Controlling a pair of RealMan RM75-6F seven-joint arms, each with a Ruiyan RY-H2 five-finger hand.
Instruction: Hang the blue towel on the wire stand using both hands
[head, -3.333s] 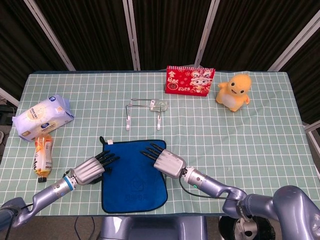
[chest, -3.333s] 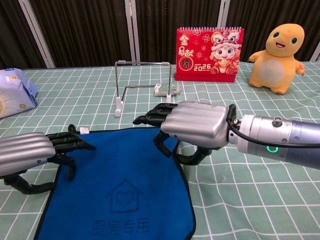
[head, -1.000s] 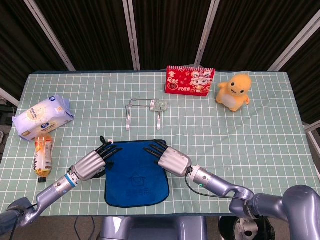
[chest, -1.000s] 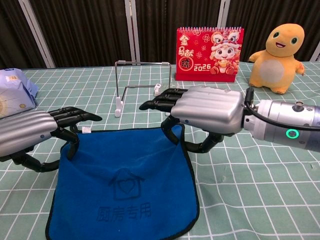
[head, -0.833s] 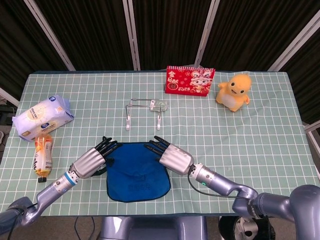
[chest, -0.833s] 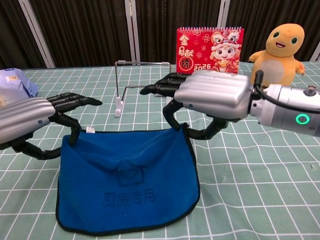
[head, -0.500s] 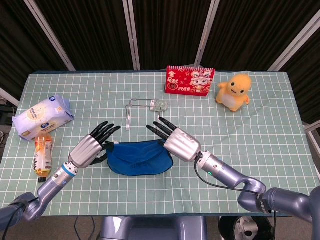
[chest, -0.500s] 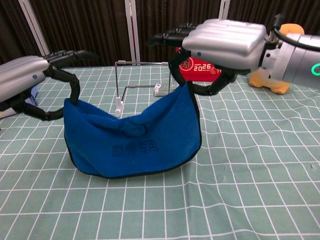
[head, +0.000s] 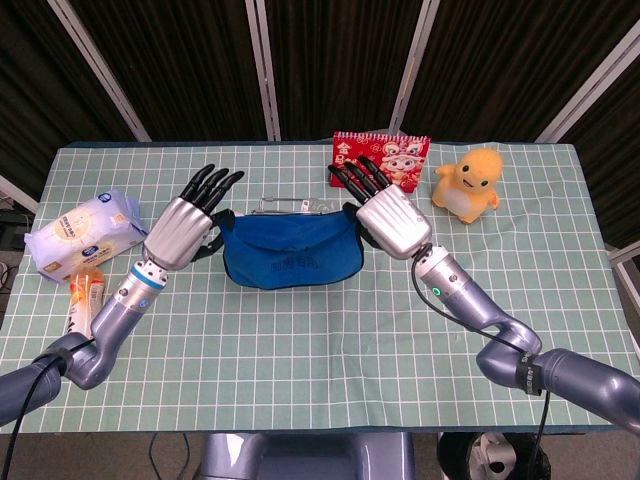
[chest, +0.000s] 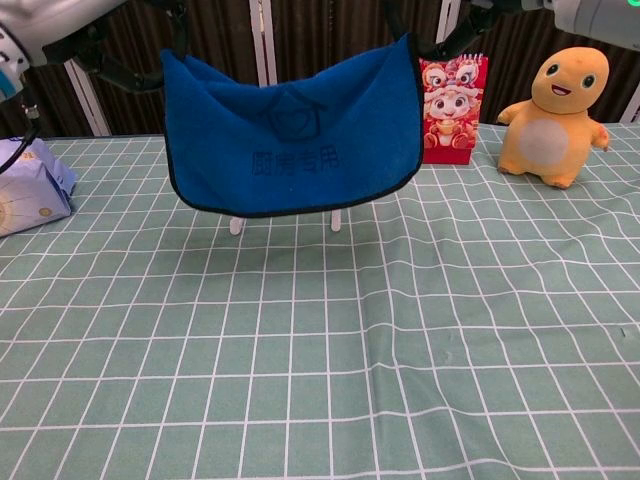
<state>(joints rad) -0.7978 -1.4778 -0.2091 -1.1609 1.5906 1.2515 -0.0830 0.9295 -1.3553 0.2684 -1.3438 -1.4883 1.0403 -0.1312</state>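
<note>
- While the left hand (head: 180, 232) pinches the left top corner of the blue towel (head: 290, 252) from below, its other fingers (head: 210, 184) are spread and point toward the far bench edge.
- Right hand (head: 388, 218) holds the towel's right top corner the same way – fingers (head: 358, 176) splayed, thumb side tucked under at the cloth.
- Towel hangs in the air between the two hands, sagging in the middle – chest view shows it well clear of the bench (chest: 400, 330), printed house logo and characters facing the camera.
- Wire stand (head: 290, 207) is just behind the towel in the head view, mostly hidden; only its top bar and clear base show. Chest view shows just its two white feet (chest: 237, 226) under the towel's lower hem.
- Cannot tell whether the towel touches the stand.
- Red calendar (head: 390, 155) stands behind the right hand, partly covered by its fingers.
- Yellow plush toy (head: 467, 184) sits right of the calendar, apart from it.
- White wipes pack (head: 84, 231) lies near the bench's left edge, with an orange drink bottle (head: 84, 301) just in front of it.
</note>
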